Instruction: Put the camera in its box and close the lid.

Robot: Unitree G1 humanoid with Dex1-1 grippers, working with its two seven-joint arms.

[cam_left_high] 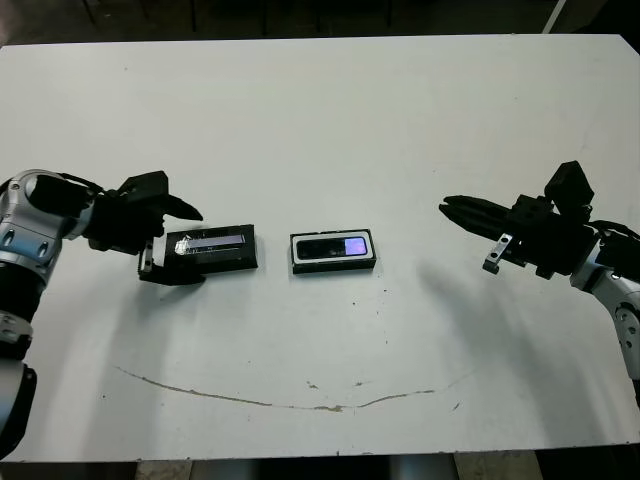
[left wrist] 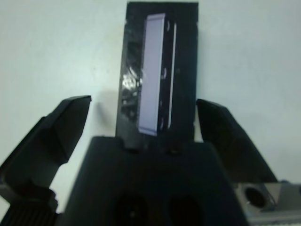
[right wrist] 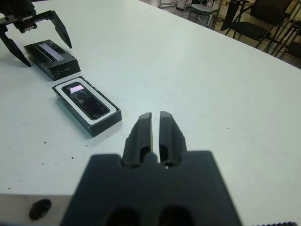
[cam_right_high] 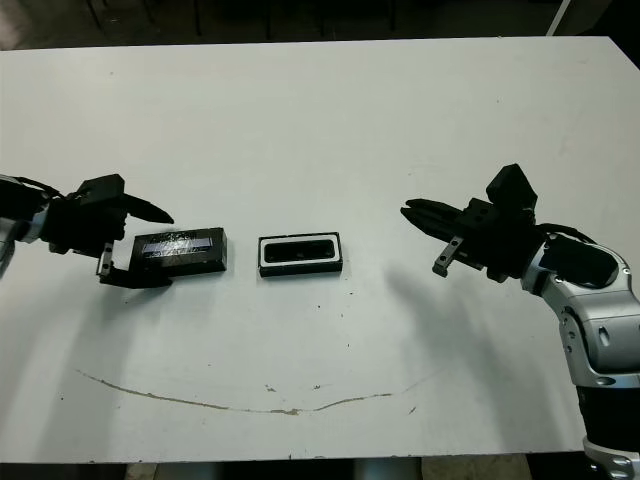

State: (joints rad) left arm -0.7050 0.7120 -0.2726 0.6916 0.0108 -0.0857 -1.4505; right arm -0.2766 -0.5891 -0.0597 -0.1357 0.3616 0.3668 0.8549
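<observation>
1. The left gripper [cam_left_high: 165, 240] sits at the left end of the lid [cam_left_high: 212, 247], fingers spread wide, one on each long side of that end. In the left wrist view a strip of white table shows between each fingertip and the lid's edge, so nothing is clamped.
2. The lid lies flat on the white table [cam_left_high: 320, 110], long axis running left to right, its silvery strip facing up.
3. Just to the right of the lid, with a narrow gap of table between them, lies the box [cam_left_high: 333, 252], parallel to the lid and uncovered.
4. The camera [cam_left_high: 334, 247] lies inside the box, framed by the white lining, with its bluish-purple screen at the box's right end.
5. The right gripper [cam_left_high: 450, 208] is well apart from the box on the right side of the table. Its fingers are pressed together, only a thin slit showing between them in the right wrist view, and they hold nothing. They point leftward toward the box.
6. A thin brown scuff line [cam_left_high: 280, 402] curves across the table in front of the box and lid.
</observation>
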